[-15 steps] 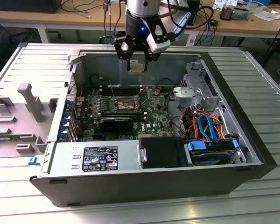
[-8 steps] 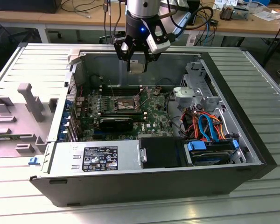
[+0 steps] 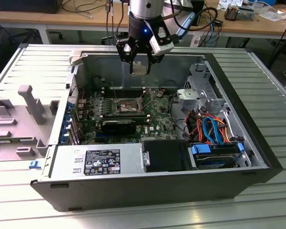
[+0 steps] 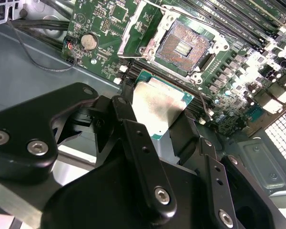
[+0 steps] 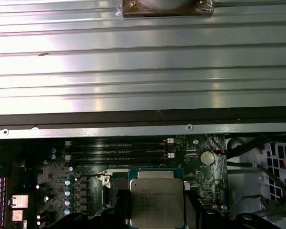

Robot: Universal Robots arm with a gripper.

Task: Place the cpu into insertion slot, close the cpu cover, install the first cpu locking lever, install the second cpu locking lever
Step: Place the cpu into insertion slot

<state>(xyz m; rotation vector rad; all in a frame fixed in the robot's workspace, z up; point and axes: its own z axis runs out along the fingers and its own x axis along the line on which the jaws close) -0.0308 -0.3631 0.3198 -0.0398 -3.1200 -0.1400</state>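
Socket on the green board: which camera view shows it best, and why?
Second wrist view: the socket lies uncovered, contacts plain. The exterior view shows it far off; in the first wrist view the chip hides most.

Your silver-topped cpu (image 4: 159, 107) hangs tilted above the board; the insertion slot (image 4: 181, 47) lies bare, its cpu cover (image 4: 130, 28) flipped open.

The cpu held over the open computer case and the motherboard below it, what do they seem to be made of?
The cpu: a dull, brushed silver metal lid, going by its soft sheen, seated on a thin green board that shows at the edge. The motherboard: glossy green circuit laminate, probably fibreglass, dotted with shiny solder points.
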